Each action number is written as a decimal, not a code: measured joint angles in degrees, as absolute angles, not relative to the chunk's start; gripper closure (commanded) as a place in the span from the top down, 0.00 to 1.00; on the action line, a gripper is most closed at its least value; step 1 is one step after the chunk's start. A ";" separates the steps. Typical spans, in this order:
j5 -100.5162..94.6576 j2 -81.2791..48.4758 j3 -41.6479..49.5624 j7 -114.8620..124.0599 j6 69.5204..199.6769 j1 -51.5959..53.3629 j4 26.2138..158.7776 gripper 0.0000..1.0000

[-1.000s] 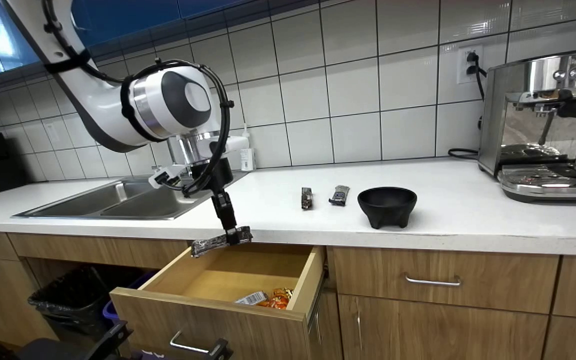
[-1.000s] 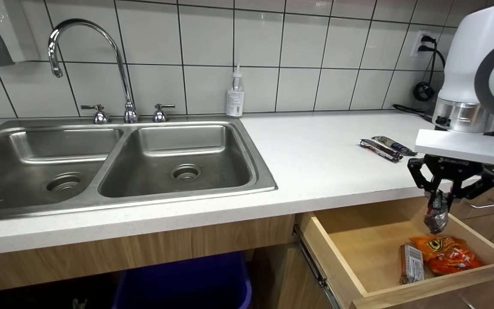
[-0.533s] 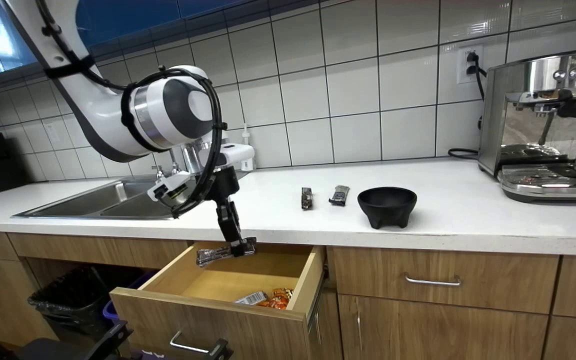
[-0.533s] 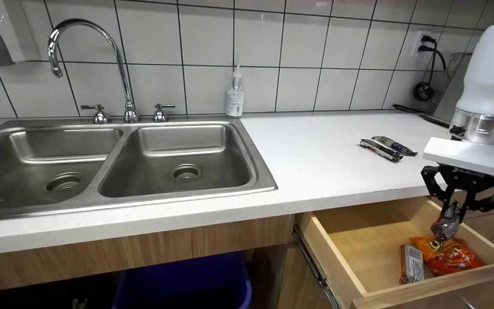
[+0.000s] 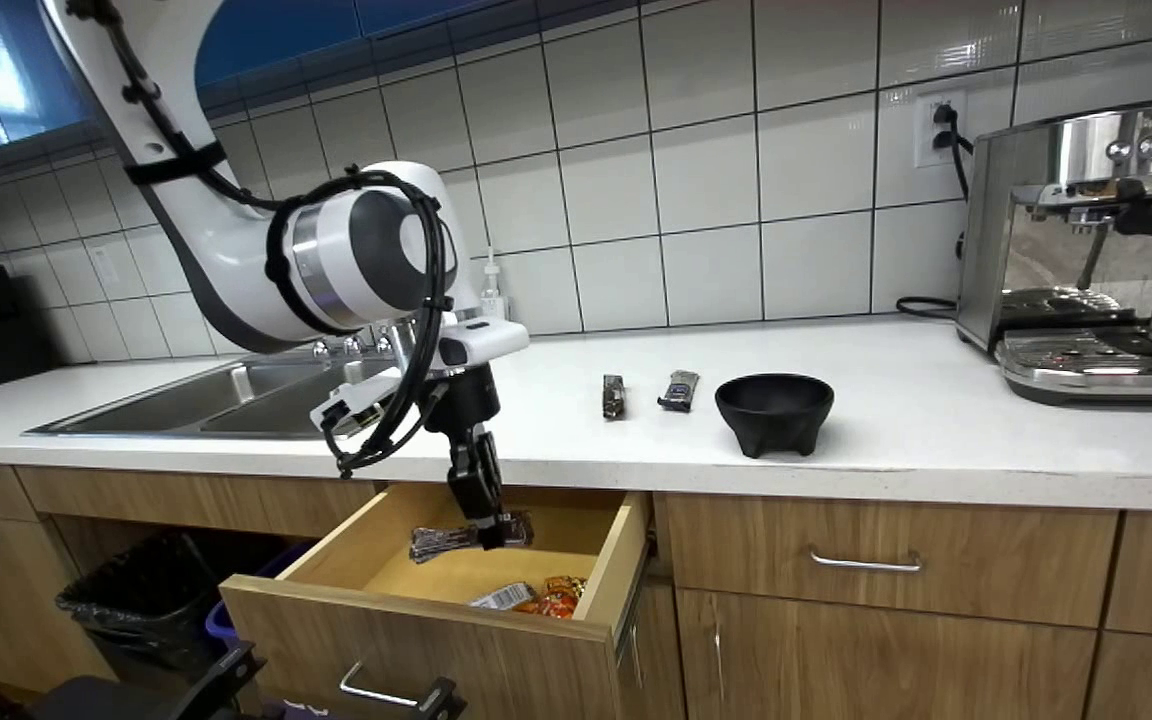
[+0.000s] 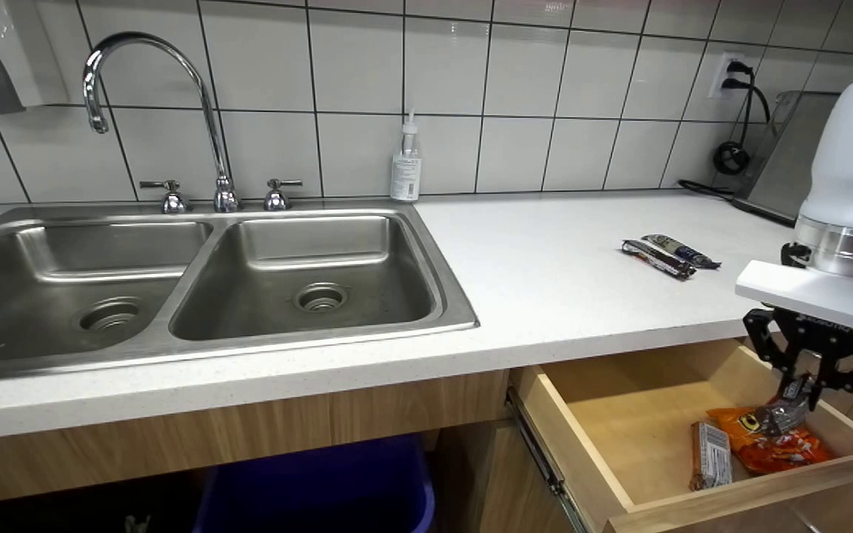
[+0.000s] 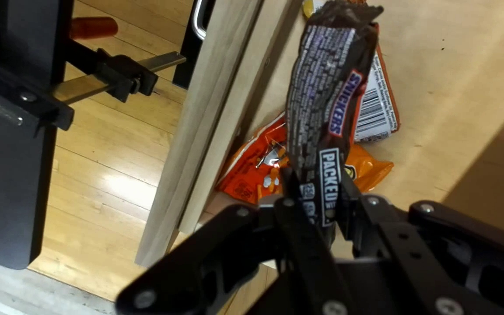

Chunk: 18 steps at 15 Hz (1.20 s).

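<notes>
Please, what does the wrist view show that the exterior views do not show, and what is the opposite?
Only the wrist view: the readable word SNICKERS on the held bar, and a red handle beyond the drawer.

Only the exterior views: in both, the sink and two wrapped bars on the counter; in an exterior view, a black bowl.

All share: the end effector closed on its bar, and the open drawer containing an orange bag and a barcoded package.

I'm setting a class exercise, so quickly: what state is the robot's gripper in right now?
Gripper: closed, holding a wrapped Snickers bar.
</notes>
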<state>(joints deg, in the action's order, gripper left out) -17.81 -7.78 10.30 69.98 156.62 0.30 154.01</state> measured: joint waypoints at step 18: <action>-16.95 -9.52 12.68 70.90 157.74 2.54 154.02 1.00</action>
<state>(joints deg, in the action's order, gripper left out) -16.95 -9.52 12.68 70.90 157.74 2.54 154.02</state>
